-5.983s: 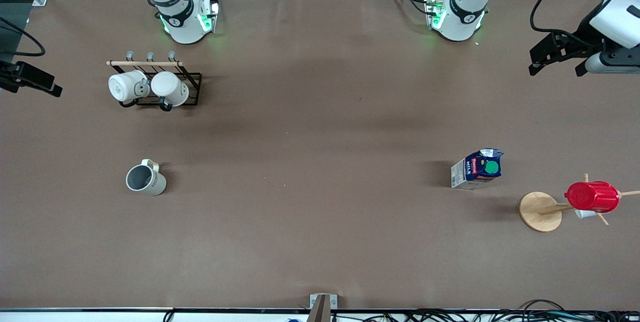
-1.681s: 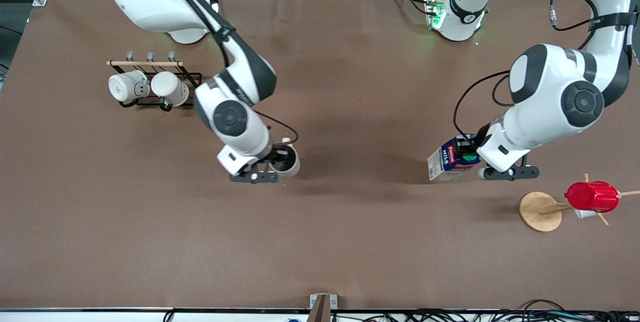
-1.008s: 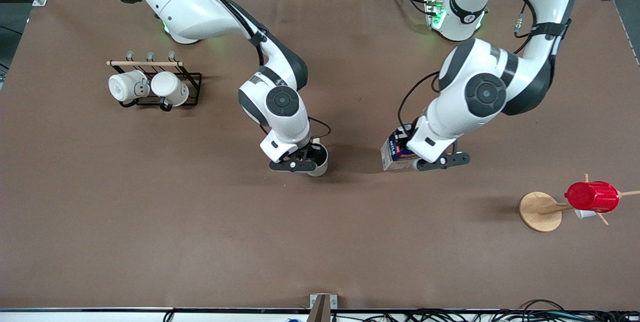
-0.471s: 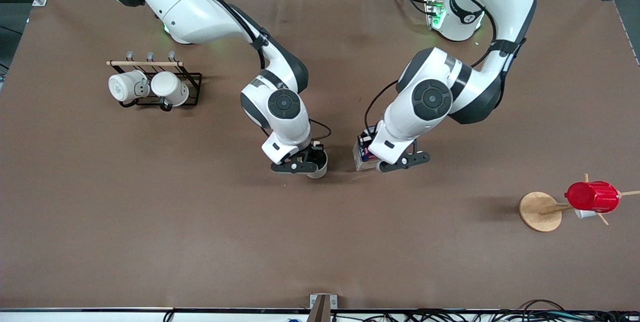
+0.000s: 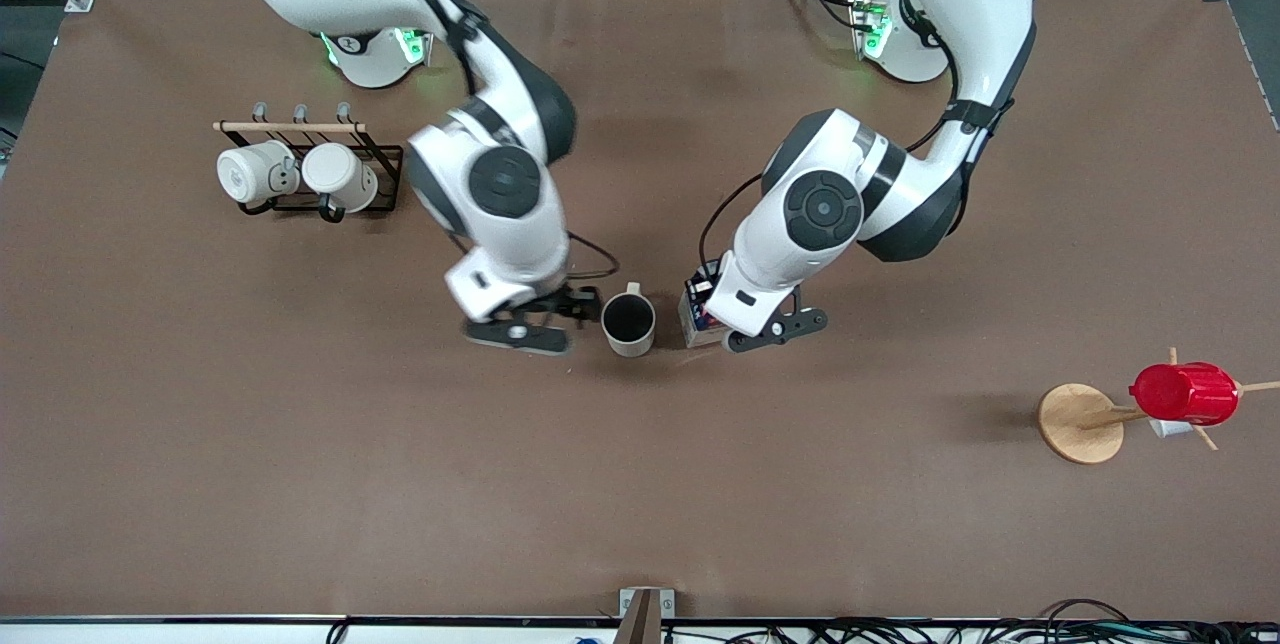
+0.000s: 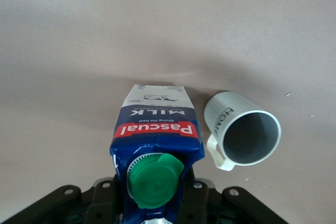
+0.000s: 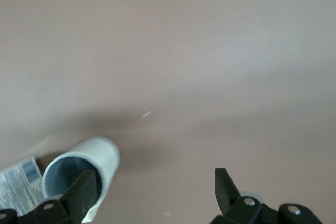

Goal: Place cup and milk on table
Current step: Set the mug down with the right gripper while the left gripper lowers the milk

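The beige cup [image 5: 628, 323] stands upright on the brown table [image 5: 640, 484] near the middle, free of any gripper. My right gripper [image 5: 540, 317] is open and empty just beside the cup, toward the right arm's end; the right wrist view shows its fingers spread [image 7: 153, 182] with the cup [image 7: 79, 167] to one side. My left gripper [image 5: 722, 324] is shut on the milk carton [image 5: 696, 314] and holds it upright beside the cup. The left wrist view shows the carton [image 6: 156, 135], its green cap [image 6: 153, 179] and the cup [image 6: 245, 136] close together.
A black rack with two white mugs [image 5: 300, 174] stands toward the right arm's end, farther from the camera. A wooden mug tree [image 5: 1080, 422] holding a red ribbed cup [image 5: 1185, 392] stands toward the left arm's end.
My right gripper has let go of the cup and drawn away toward the right arm's end. My left gripper has carried the milk closer to the cup.
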Available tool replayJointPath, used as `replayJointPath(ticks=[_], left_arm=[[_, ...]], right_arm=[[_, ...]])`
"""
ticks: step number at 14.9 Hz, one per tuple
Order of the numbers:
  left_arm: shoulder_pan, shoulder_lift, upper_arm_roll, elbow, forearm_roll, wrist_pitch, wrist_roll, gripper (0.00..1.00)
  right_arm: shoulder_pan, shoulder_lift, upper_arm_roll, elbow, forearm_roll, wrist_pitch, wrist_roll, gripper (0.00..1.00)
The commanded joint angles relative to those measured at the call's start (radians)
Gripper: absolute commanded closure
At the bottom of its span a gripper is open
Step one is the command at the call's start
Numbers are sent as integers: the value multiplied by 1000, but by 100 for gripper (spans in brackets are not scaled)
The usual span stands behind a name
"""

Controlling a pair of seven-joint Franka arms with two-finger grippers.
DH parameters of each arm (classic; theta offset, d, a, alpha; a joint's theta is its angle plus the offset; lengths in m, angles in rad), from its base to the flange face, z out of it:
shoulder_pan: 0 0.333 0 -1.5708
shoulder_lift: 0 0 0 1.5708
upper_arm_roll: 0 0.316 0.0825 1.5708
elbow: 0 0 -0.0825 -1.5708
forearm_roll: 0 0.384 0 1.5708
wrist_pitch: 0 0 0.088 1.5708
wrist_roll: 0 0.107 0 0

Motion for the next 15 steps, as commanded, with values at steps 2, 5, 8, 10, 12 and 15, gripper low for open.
replayJointPath(ticks=[2, 5, 8, 10, 12, 15], left_arm=[[-47, 55, 17, 73, 4, -3, -41, 59], [-70, 66, 20, 73, 40, -3, -45, 59], [-89, 83, 27, 87, 44, 1, -67, 58], [-96, 87, 25, 88, 69, 2, -67, 34], [-96, 87, 25, 88, 103, 5, -68, 0], [-98, 70, 25, 114, 126, -4, -58, 0]], right_arm=[[-226, -227, 30, -113, -15, -32, -13, 0], [-300, -301, 6, -113, -11, -90, -104, 0], [-300, -384, -141, -113, 115, -171, -296, 0], [-300, -420, -236, -112, 186, -260, -519, 0], [-327, -448, -261, -106, 230, -364, -638, 0], [-349, -490, -281, -107, 247, -452, -782, 0]])
